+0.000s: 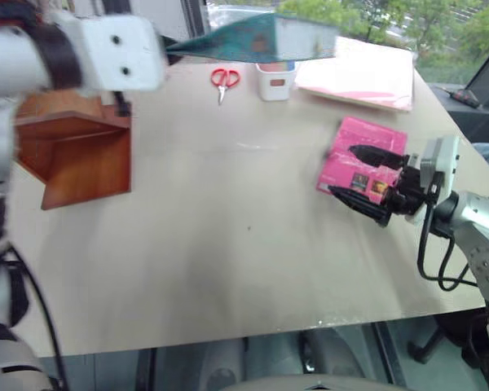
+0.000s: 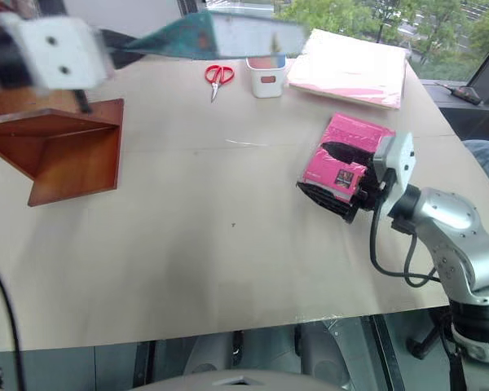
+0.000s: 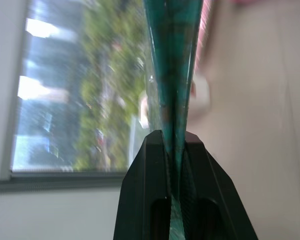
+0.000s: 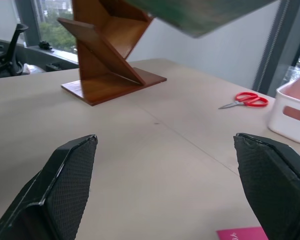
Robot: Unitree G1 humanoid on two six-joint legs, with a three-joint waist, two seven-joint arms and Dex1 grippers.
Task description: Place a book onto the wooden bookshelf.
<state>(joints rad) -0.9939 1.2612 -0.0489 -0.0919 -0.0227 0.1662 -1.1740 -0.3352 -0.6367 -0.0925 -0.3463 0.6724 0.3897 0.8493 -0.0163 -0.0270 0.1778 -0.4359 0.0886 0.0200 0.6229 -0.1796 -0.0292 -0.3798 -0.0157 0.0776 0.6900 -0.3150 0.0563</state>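
The book (image 1: 253, 39) hangs level, clamped in the raised left end effector (image 3: 174, 150); right end effector (image 4: 165, 185) gapes wide.

Glossy, plastic-wrapped teal book (image 1: 253, 39) clamped between matt black, finely textured fingers (image 3: 145, 200). Beside it, polished reddish-brown wood of the bookshelf (image 2: 65, 147) on a smooth, matt beige table (image 1: 228, 244). Farther along: smooth white plastic bin (image 1: 275, 80), red-handled metal scissors (image 1: 224, 80).
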